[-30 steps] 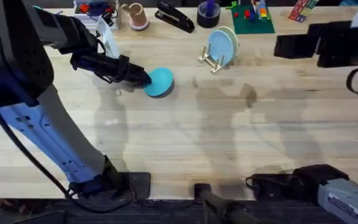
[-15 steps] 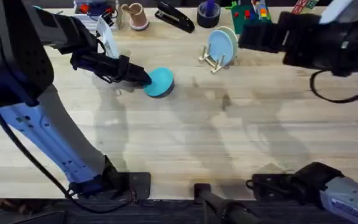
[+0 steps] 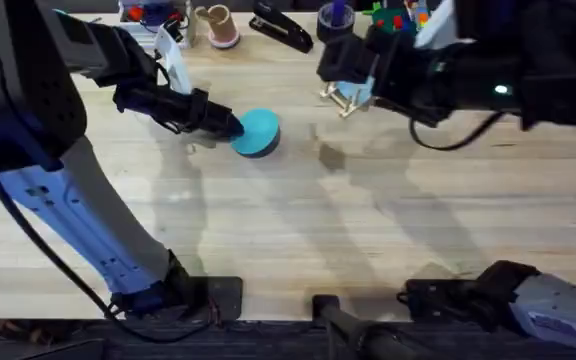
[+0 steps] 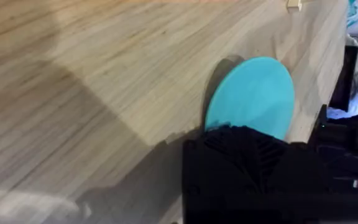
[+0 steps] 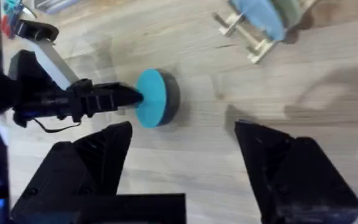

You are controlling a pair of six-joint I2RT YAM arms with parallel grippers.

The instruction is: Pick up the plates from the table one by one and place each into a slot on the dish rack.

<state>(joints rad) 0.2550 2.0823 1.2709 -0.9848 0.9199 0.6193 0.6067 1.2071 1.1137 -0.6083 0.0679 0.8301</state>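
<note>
Overhead: turquoise plate (image 3: 258, 131) at left tool (image 3: 230, 127) tip

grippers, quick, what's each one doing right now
Left gripper: shut on the turquoise plate.
Right gripper: open, holding nothing.

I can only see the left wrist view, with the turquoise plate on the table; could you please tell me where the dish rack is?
Observer: In the overhead view the rack stands beyond the turquoise plate, off to its right.
Operator: Thank you. Does it hold any plates already?
Observer: Yes, the right wrist view shows a light-blue plate standing in it.
Operator: And where is the right arm?
Observer: Its end effector is open and empty, and in the overhead view the arm overlaps the rack.
</note>
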